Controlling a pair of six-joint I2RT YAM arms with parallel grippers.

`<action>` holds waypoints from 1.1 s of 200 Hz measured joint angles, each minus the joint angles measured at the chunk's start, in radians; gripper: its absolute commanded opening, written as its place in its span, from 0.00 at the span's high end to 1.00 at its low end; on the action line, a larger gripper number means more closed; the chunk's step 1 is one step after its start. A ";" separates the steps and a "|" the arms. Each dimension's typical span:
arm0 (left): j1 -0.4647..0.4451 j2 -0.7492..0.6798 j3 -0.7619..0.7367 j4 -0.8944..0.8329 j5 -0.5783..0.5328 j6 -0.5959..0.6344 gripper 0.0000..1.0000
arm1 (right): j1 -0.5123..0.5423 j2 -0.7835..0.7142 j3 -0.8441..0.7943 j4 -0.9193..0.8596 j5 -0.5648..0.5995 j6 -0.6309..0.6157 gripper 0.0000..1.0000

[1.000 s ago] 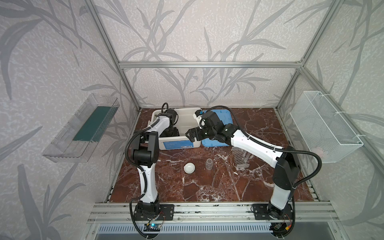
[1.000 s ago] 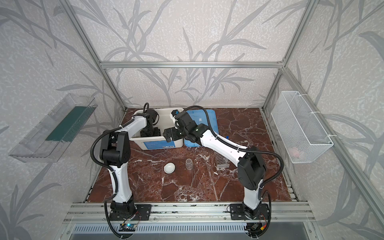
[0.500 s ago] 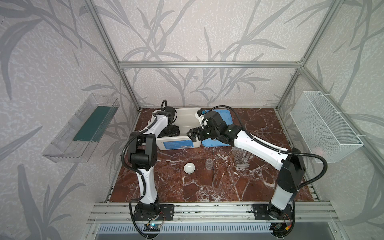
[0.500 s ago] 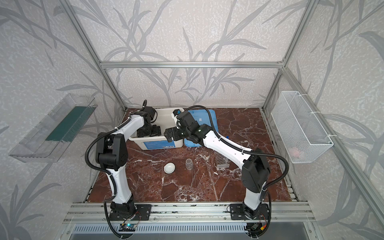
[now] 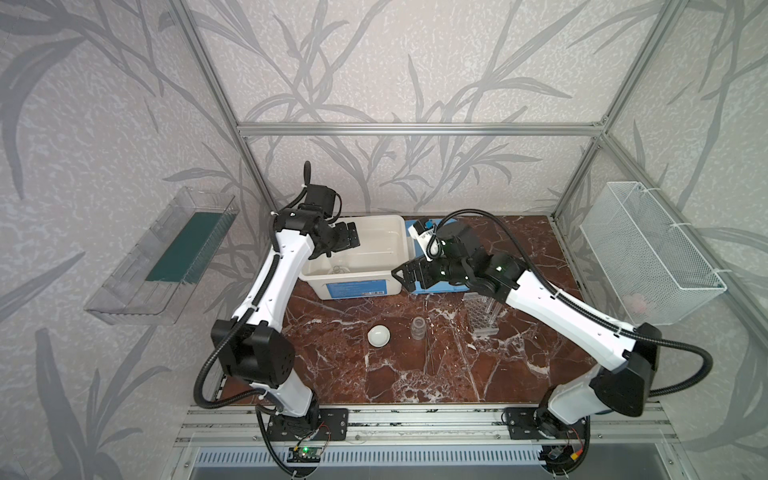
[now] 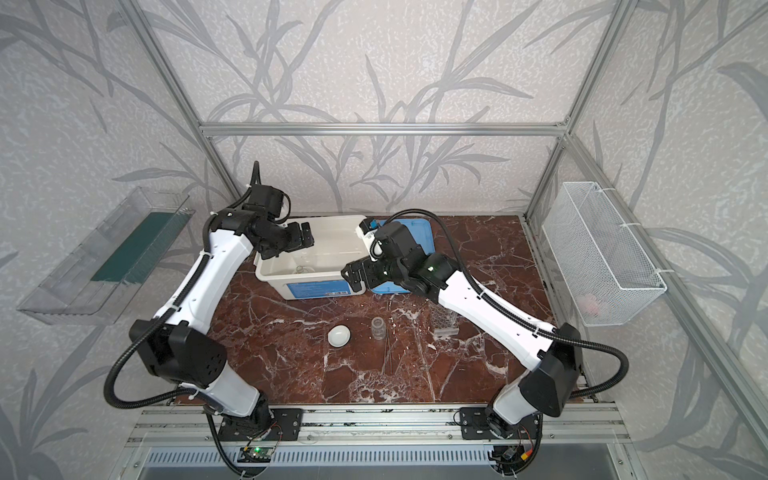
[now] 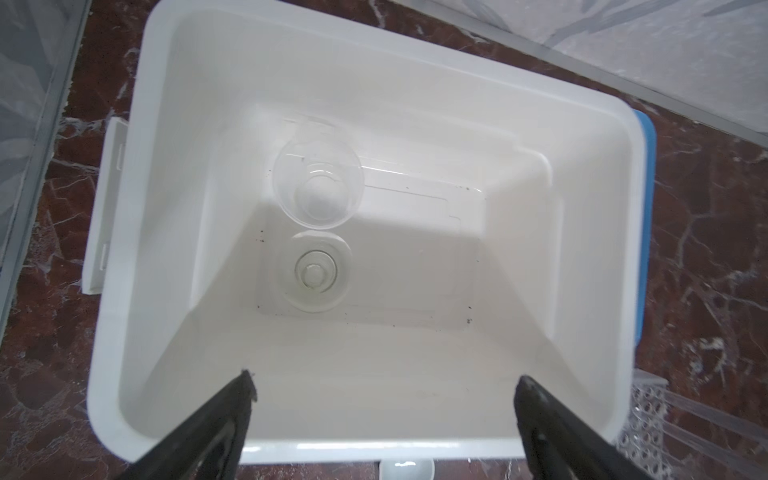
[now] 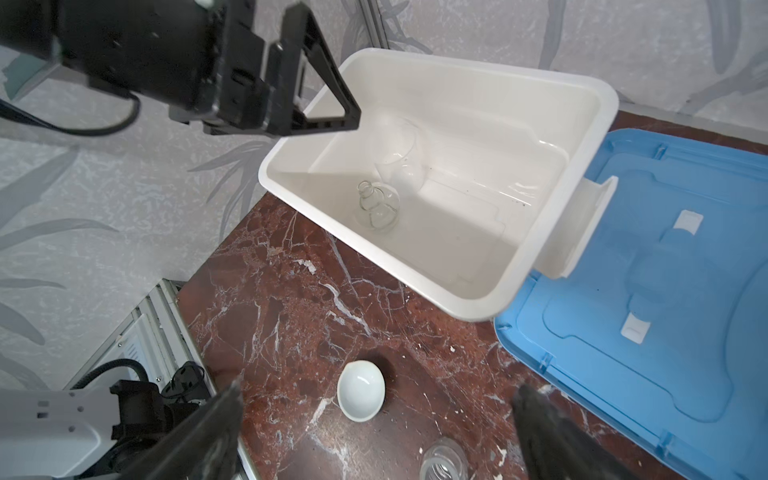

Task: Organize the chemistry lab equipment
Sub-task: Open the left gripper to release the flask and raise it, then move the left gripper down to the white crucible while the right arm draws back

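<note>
Both top views showed left gripper over the white tub at frame centre, right gripper beside its right edge, both claws wide, empty.

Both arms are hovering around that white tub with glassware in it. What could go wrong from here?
The clear beaker and round glass flask sit close together in the white plastic tub; whatever goes in next could knock them. The open left gripper and open right gripper are near each other at the tub and might bump. The right arm hangs over the clear multi-hole rack, which a low sweep could tip.
</note>
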State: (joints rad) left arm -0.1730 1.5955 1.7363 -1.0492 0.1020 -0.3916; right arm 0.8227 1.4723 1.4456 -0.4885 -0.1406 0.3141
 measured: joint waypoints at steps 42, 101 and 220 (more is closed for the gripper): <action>-0.131 -0.157 0.000 -0.100 -0.003 0.032 0.03 | 0.002 -0.192 -0.133 -0.040 0.024 -0.019 0.01; -0.348 -0.367 -0.270 -0.169 -0.038 -0.053 0.03 | 0.037 -0.296 -0.350 -0.019 0.000 0.003 0.01; -0.522 -0.331 -0.903 0.270 -0.002 -0.465 0.01 | 0.089 -0.360 -0.482 0.027 0.081 0.092 0.01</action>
State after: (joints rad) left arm -0.6949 1.2648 0.8330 -0.7792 0.1005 -0.8566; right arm 0.9119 1.1126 0.9634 -0.4614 -0.0597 0.4065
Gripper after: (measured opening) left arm 0.991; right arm 0.991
